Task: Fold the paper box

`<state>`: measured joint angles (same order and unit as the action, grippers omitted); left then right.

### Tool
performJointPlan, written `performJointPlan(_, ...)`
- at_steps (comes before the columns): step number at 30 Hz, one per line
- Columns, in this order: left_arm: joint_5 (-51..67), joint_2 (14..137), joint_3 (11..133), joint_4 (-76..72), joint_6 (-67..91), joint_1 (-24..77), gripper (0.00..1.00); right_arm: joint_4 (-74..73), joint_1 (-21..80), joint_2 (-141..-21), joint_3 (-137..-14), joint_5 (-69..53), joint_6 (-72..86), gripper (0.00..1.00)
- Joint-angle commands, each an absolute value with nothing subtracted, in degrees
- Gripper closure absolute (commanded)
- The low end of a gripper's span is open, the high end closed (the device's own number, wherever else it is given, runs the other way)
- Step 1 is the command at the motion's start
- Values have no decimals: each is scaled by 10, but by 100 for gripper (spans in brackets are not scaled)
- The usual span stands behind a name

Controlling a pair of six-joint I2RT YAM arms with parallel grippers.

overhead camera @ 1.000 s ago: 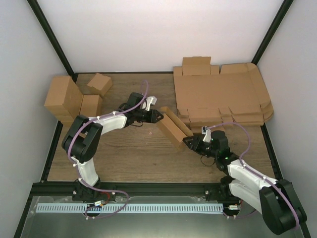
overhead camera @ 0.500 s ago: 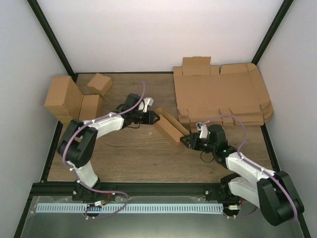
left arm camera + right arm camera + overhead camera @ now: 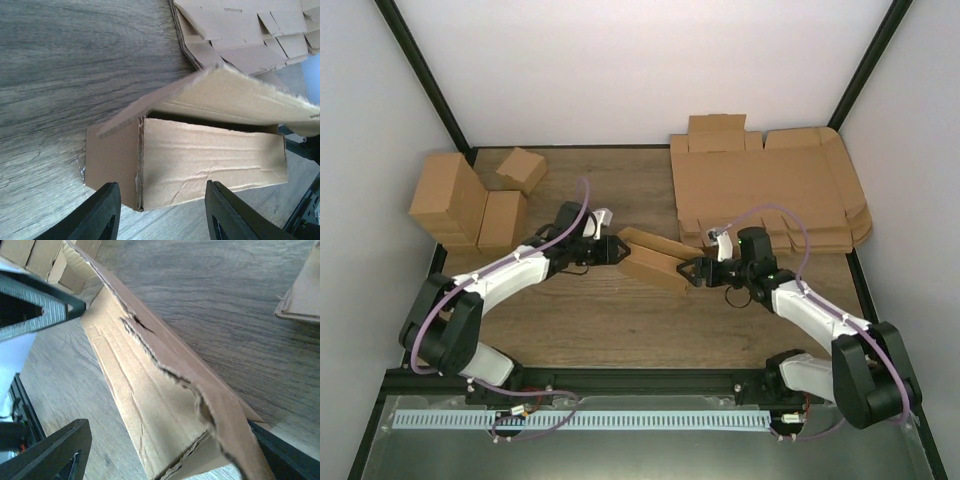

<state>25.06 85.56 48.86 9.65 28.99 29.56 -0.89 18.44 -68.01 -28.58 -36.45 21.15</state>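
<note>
1. Your paper box (image 3: 655,262) lies on the wooden table (image 3: 580,310) about mid-table, directly between your two grippers, with its long axis running left to right and sloping a little toward the near right
2. Its long top flap stands raised and ajar above the body, and the right wrist view shows a ragged, torn edge along that flap
3. Your left gripper (image 3: 613,250) sits at the box's left end. In its wrist view the fingers (image 3: 107,212) stand moderately apart in front of the box's end face and long side, and they clamp nothing
4. Your right gripper (image 3: 689,270) sits at the box's right end with its fingers (image 3: 55,452) spread wide and the box's end lying between them
5. In that view the lower-left finger is clear of the cardboard, with bare table between them. The other finger shows just behind the raised flap's edge, and you cannot tell whether it touches
6. The pile of flat cardboard sheets (image 3: 770,185) lies at the far right, near your right gripper
7. The folded boxes (image 3: 455,200) stand at the far left, well apart from the paper box
</note>
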Motion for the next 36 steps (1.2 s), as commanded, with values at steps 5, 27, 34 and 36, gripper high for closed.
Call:
performJointPlan(5, 197, 809, 498, 147, 288, 296, 49, -100, 179, -618, -316, -347, 157, 13)
performJointPlan(27, 213, 942, 714, 265, -3, 290, 44, -262, 181, -537, -386, -308, 221, 16)
performJointPlan(34, 241, 961, 706, 261, -12, 294, 48, -239, 180, -567, -362, -302, 233, 16)
performJointPlan(36, 240, 964, 705, 263, -11, 295, 52, -230, 181, -569, -354, -300, 234, 16)
